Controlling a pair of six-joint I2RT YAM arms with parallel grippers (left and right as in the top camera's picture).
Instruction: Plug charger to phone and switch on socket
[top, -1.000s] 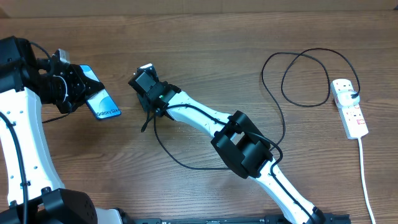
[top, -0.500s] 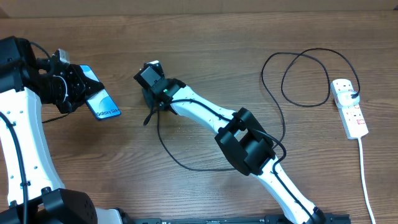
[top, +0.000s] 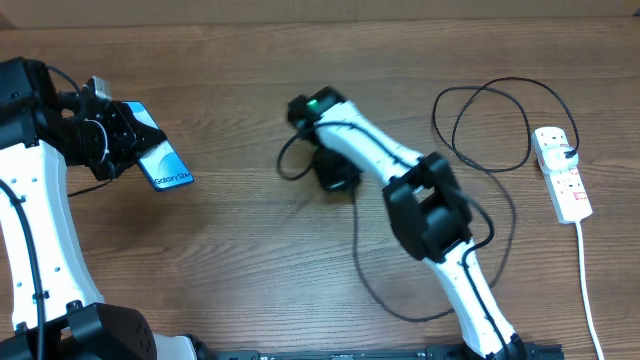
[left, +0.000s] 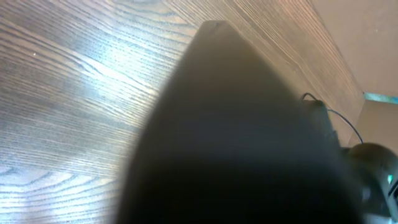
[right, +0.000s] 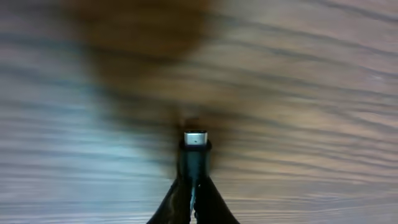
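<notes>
The charger is in play: its small plug tip sits pinched between the right jaws, metal end poking out over blurred wood in the right wrist view. No phone shows in that view, so I'd say the tip isn't lined up with it yet.

The phone is away to the left of those jaws, across a stretch of bare bench. The left jaws are pressed together across its middle. It lies on a diagonal, long axis running through that grip down and to the right, the lettered end free and facing the right arm. That's the end nearest the plug. The left wrist view is filled by one dark blur, no help there.

In the way? Only the charger's own slack: a small loop just left of the right jaws, and more cable trailing along the right arm, which could snag or drag.

The socket lies at the far right edge, well apart, white cord running down, the right arm clearly nearer to it.
</notes>
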